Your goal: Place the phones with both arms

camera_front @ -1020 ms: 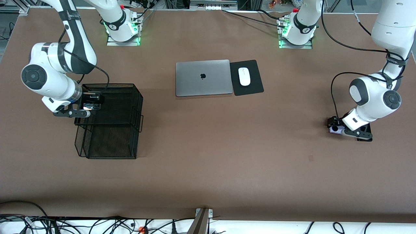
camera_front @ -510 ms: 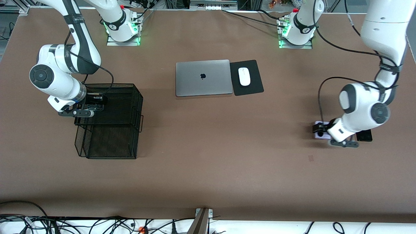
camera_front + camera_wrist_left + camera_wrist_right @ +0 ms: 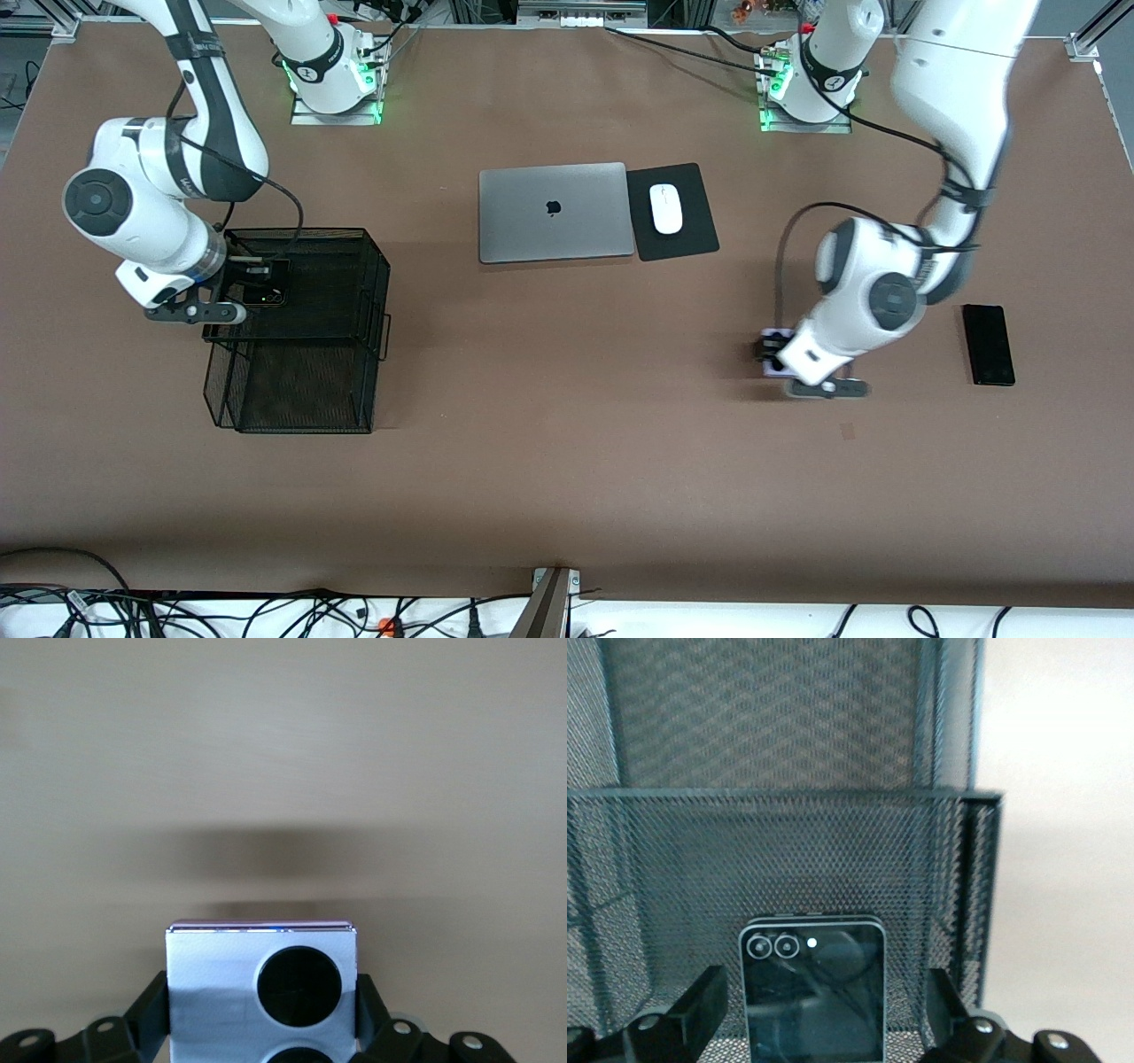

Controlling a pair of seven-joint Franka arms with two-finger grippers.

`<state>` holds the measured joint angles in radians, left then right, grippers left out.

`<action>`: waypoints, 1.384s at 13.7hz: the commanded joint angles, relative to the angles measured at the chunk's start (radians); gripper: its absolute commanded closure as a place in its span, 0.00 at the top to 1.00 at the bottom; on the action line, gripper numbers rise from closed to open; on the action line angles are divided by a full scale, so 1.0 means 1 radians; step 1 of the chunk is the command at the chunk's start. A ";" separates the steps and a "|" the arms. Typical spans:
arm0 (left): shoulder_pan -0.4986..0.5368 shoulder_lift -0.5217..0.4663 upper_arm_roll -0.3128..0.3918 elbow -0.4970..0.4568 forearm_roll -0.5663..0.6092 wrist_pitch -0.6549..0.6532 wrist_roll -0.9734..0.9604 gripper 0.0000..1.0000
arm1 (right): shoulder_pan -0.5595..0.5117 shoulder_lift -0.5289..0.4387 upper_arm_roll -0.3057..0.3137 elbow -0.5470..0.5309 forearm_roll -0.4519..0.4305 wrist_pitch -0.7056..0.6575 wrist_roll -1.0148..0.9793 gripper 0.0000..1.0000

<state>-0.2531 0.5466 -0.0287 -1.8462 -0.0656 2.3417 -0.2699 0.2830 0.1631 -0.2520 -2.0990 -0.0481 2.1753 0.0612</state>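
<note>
My right gripper stands open in the upper tier of the black mesh basket. The small squarish black phone lies flat on the mesh between its fingers, with a gap on each side. My left gripper hangs low over the bare table, shut on the small lilac phone, whose two black circles face the wrist camera. The long black slab phone lies on the table toward the left arm's end, apart from both grippers.
A closed grey laptop lies mid-table, with a white mouse on a black pad beside it. The basket's lower tier juts out toward the front camera. Cables run along the table's front edge.
My right gripper has opened and let go of the black phone in the basket. My left arm has carried the lilac phone away from the black slab, toward the right arm's end.
</note>
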 commanded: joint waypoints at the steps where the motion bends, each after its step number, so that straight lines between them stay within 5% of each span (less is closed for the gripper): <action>1: -0.127 0.041 0.019 0.132 -0.016 -0.088 -0.177 0.00 | 0.007 -0.014 -0.010 0.114 0.014 -0.142 -0.006 0.99; 7: -0.300 0.197 0.019 0.352 -0.014 -0.125 -0.321 0.00 | 0.007 -0.010 -0.019 0.303 0.040 -0.302 -0.015 1.00; 16: -0.425 0.427 0.042 0.652 0.024 -0.114 -0.376 0.00 | 0.007 -0.005 -0.019 0.313 0.083 -0.304 -0.018 1.00; 19: -0.494 0.467 0.102 0.670 0.041 -0.092 -0.434 0.00 | 0.008 -0.007 -0.019 0.313 0.083 -0.304 -0.017 1.00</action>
<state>-0.6950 0.9599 0.0256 -1.2502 -0.0506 2.2524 -0.6516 0.2841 0.1536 -0.2630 -1.8041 0.0180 1.8939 0.0608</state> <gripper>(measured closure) 0.150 0.000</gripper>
